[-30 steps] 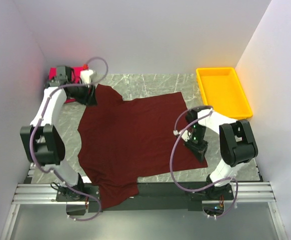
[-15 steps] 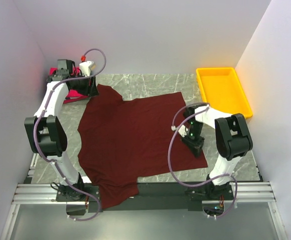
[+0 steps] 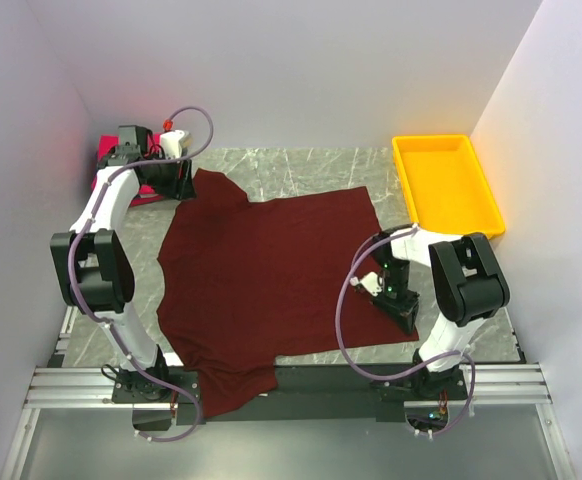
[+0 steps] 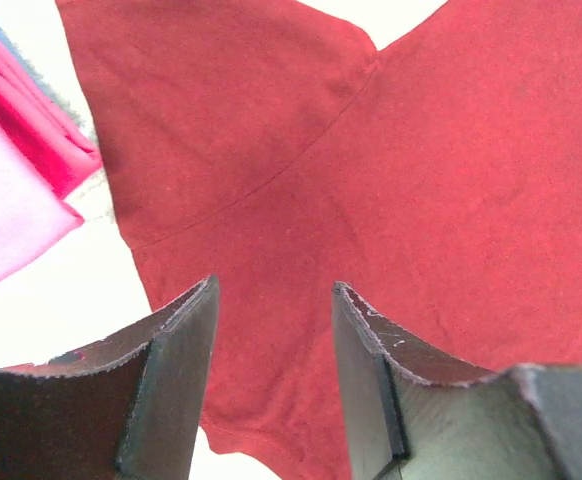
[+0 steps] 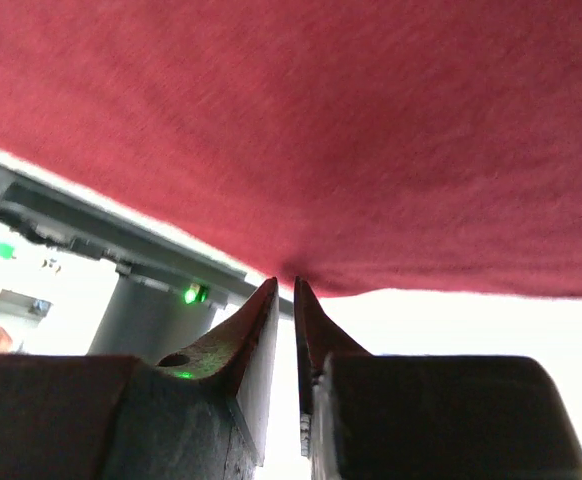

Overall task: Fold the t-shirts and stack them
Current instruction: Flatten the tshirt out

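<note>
**Top view.** Maroon shirt (image 3: 271, 270) lay spread flat on the table (image 3: 301, 165), with no fold in it. Its near-left part hung over the table's near edge. Pink shirt (image 3: 109, 162) sat in the far-left corner, mostly hidden by my left arm, so I could not tell if it was folded. Tray (image 3: 449, 185) stood far right, near the maroon shirt's far-right corner but apart from it. My left fingers (image 3: 179, 182) were at the far-left sleeve. My right fingers (image 3: 403, 310) were low at the near-right corner of the hem.

**Left wrist.** Left fingers (image 4: 171, 390) stood well apart with nothing between them, above the maroon sleeve (image 4: 221, 130) and clear of it. The sleeve seam and body cloth lay flat. Pink shirt (image 4: 21, 180) showed at the left, layered, just beside the sleeve edge.

**Right wrist.** Right fingers (image 5: 266, 320) were closed to a thin slit, tips at the hem of the maroon shirt (image 5: 371, 130). The cloth puckered toward the tips, so I judged they had pinched the hem.

**Progress.** Early, by my reading. The maroon shirt was laid out and one corner taken. The left side was not yet gripped, no fold had been made and nothing was stacked. All the maroon folds were left to do, then the stacking with the pink shirt.
</note>
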`<control>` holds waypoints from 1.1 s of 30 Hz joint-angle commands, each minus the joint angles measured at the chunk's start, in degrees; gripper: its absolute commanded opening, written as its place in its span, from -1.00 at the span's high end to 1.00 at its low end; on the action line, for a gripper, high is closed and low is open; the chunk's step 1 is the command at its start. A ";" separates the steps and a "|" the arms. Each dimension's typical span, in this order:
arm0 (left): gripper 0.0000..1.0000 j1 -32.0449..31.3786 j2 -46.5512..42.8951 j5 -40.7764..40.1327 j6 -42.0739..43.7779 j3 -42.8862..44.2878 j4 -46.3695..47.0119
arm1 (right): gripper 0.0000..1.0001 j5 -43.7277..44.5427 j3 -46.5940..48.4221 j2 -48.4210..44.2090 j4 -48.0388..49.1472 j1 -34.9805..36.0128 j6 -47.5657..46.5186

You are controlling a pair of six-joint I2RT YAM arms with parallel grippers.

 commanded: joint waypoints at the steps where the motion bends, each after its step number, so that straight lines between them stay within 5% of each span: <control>1: -0.09 -0.36 1.13 -0.85 0.39 4.07 0.79 | 0.62 0.35 3.14 -2.25 -4.34 0.73 -1.41; 7: -0.12 -0.28 2.88 -1.20 -0.31 5.91 2.20 | 0.59 -4.39 17.54 -3.04 -9.02 0.55 -2.64; 12: -0.11 -0.28 6.23 -0.85 -1.28 10.49 -0.97 | 0.59 -6.78 28.02 4.85 -10.86 1.43 -0.53; 33: -0.14 -0.28 3.94 -3.66 -1.46 5.39 2.81 | 0.60 5.27 2.29 5.66 3.46 4.24 -2.90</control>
